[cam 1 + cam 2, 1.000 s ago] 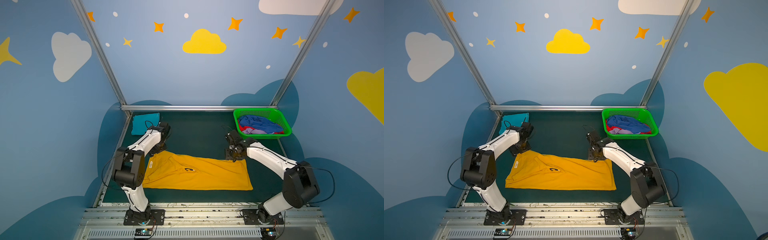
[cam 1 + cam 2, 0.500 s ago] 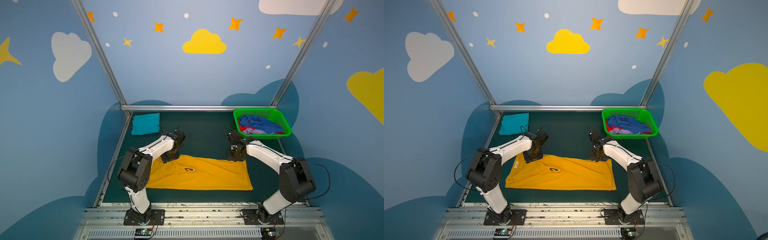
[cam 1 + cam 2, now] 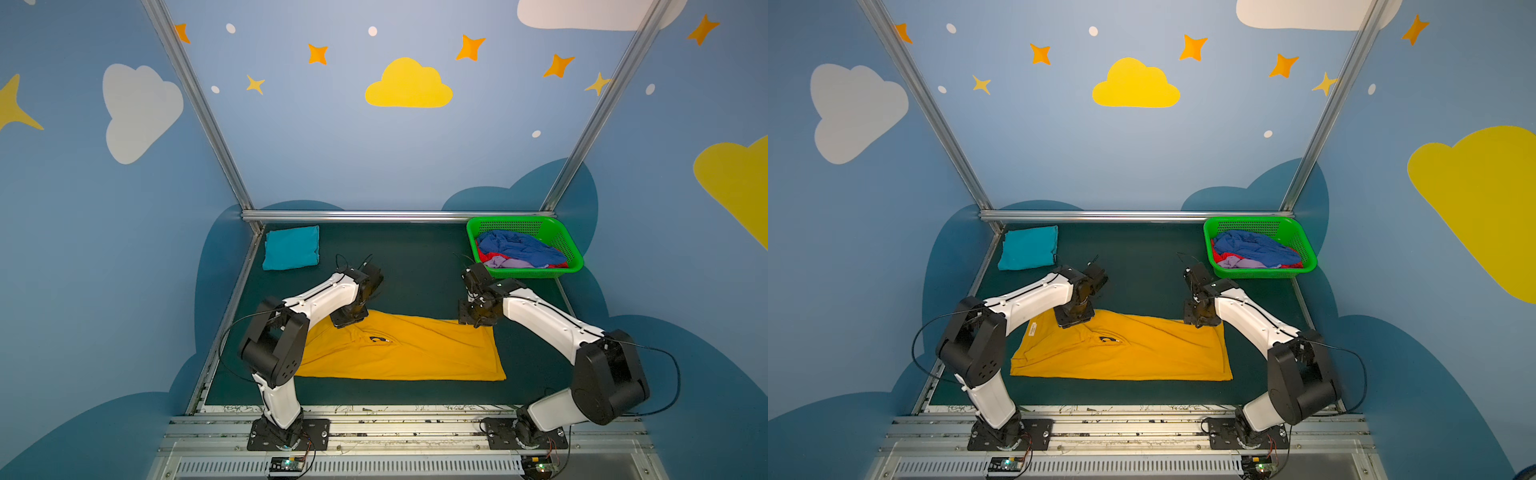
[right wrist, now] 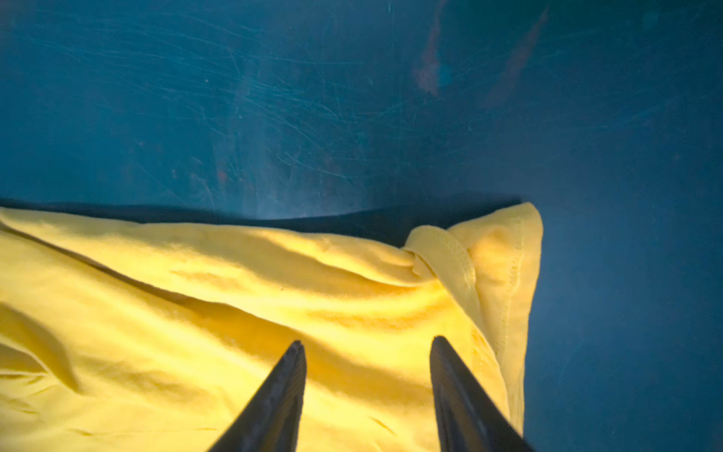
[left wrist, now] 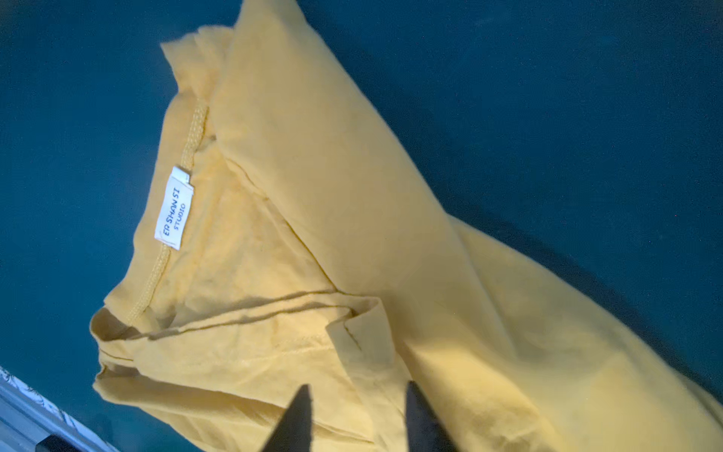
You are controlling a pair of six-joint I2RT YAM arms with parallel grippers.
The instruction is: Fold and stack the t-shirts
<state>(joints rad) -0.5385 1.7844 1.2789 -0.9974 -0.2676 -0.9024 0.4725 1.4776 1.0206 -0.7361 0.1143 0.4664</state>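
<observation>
Poised left gripper (image 5: 357, 388), right gripper (image 4: 368, 342), parted and empty, over far corners of limp mustard t-shirt (image 3: 415, 353); judged best pinched there.

On my screen the yellow t-shirt (image 3: 399, 353) reads as soft, matt cloth, creased, with a stitched hem. Its neck label (image 5: 174, 213) is smooth white woven tape. The desk (image 4: 352, 98) under it is a dark teal matt sheet, finely scratched. The folded teal t-shirt (image 3: 291, 248) looks like the same dull knit. The basket (image 3: 536, 273) is bright green perforated plastic, slightly glossy. I see a smooth white plastic shell on the left arm (image 3: 324, 295), with black matt joints. The fingers (image 4: 274, 403) of the right end effector (image 4: 365, 342) are black, matt and finely ribbed. The frame bar (image 3: 395, 215) is brushed metal.
</observation>
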